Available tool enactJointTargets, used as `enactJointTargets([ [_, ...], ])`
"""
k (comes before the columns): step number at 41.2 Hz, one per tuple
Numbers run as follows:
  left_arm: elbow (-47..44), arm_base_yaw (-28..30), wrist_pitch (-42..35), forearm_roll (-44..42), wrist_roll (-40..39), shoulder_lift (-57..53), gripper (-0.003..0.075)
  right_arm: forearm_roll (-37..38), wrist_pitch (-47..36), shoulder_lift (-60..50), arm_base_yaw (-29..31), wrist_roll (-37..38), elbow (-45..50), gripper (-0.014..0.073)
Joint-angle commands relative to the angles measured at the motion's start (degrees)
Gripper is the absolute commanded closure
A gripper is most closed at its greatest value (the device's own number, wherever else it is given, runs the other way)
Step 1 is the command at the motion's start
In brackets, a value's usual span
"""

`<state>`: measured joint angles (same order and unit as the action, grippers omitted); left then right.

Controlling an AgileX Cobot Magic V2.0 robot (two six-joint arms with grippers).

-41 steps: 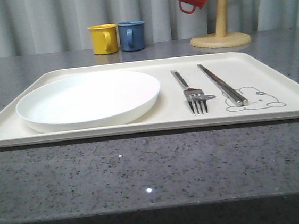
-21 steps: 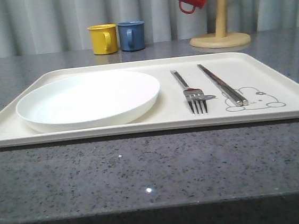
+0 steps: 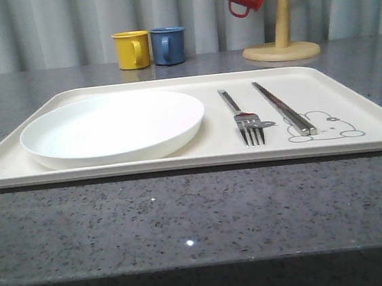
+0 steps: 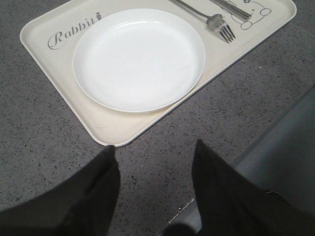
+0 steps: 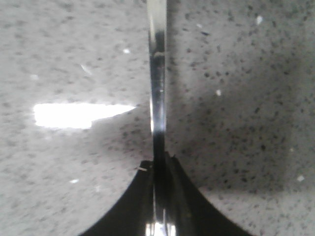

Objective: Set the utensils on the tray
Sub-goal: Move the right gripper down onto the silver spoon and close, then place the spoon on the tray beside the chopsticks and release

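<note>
The right gripper (image 5: 160,216) is pinching a slim, shiny metal handle (image 5: 156,73), probably the spoon's, edge-on close above the speckled counter (image 5: 246,123). Stiff, light and slippery, it is best taken across its flat handle. The left gripper (image 4: 155,167) is hanging spread and empty over the counter beside the tray (image 4: 113,130), where the fork (image 3: 247,123) and chopsticks (image 3: 284,109) are lying right of the white plate (image 3: 113,126).
</note>
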<state>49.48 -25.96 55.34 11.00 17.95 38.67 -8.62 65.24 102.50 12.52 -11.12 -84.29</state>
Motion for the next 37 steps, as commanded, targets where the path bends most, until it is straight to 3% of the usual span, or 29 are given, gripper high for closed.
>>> enactJointTargets([
  [1, 1.5, -0.4, -3.9, 1.1, -0.5, -0.1, 0.0382, -1.9, 0.4, -6.1, -1.5, -0.6, -2.0, 0.0589],
  [13, 1.5, -0.4, -3.9, 1.1, -0.5, -0.1, 0.0382, -5.8, 3.7, -12.0, -12.5, 0.9, -2.0, 0.0589],
  [22, 1.5, -0.4, -3.9, 1.1, -0.5, -0.1, 0.0382, -6.6, 2.6, -10.8, -21.7, 13.7, -1.9, 0.0589],
  [29, 1.5, -0.4, -3.9, 1.1, -0.5, -0.1, 0.0382, -6.6, -1.8, -7.4, -23.9, 22.1, -1.9, 0.0589],
  [37, 1.5, -0.4, -3.9, 1.1, -0.5, -0.1, 0.0382, -5.7, -4.6, -4.3, -23.9, 23.2, -1.9, 0.0589],
])
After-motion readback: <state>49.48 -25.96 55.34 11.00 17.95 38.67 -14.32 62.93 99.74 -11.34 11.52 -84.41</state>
